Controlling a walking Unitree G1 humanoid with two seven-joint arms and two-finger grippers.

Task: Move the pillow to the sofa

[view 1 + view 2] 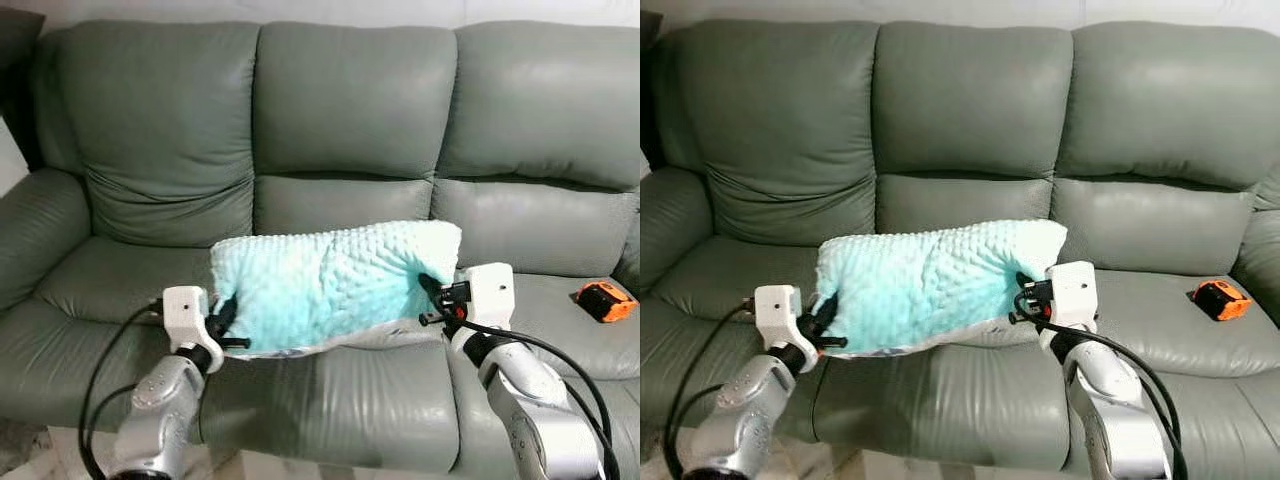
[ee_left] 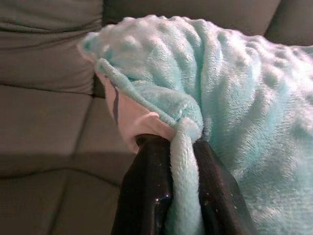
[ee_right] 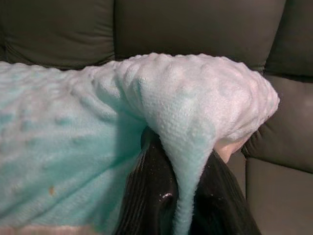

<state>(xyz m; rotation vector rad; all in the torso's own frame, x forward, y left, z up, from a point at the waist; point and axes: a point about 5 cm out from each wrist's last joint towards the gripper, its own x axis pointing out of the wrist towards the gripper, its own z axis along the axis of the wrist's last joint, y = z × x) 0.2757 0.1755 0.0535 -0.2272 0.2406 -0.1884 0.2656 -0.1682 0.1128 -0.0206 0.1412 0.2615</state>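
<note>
Both claws point(image 1: 228, 322) point(image 1: 432, 295) pinch pillow point(image 1: 330, 285) ends above sofa point(image 1: 350, 400) front edge.

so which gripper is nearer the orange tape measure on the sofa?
Right. The right gripper grips the pillow end toward the tape measure; the left gripper pinches the far end.

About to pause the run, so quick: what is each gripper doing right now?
Left gripper: shut on the pillow's left end.
Right gripper: shut on the pillow's right end, over the sofa seat.
</note>
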